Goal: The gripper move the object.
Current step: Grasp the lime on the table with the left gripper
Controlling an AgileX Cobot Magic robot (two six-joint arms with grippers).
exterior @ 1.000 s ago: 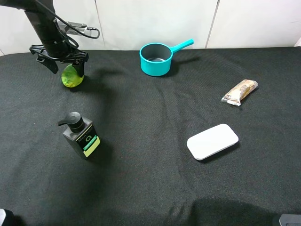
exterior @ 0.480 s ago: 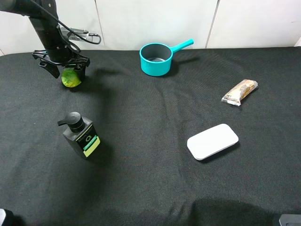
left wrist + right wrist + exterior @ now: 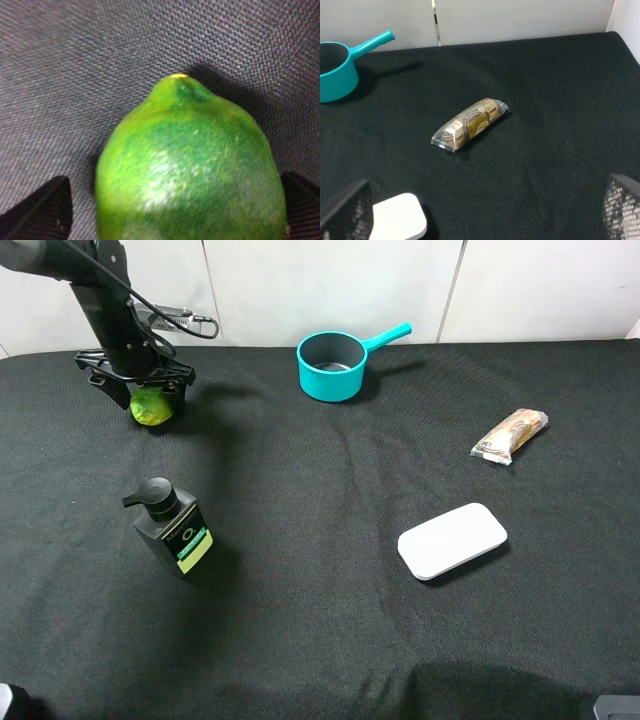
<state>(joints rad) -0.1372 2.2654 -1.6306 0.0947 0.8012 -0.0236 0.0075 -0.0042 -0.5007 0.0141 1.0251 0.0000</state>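
Our left gripper (image 3: 150,397) straddles the lime (image 3: 151,410) on the cloth's (image 3: 320,640) far left (clamped or not, we cannot tell), well apart from the teal pot (image 3: 331,367); only the wrist view shows the lime's nub (image 3: 179,76).

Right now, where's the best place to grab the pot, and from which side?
Probably the handle, from above, with the jaws across its width. It is a slim bar sticking out from the pot toward the back right, with bare cloth around it. The round body looks too wide for a side grip.
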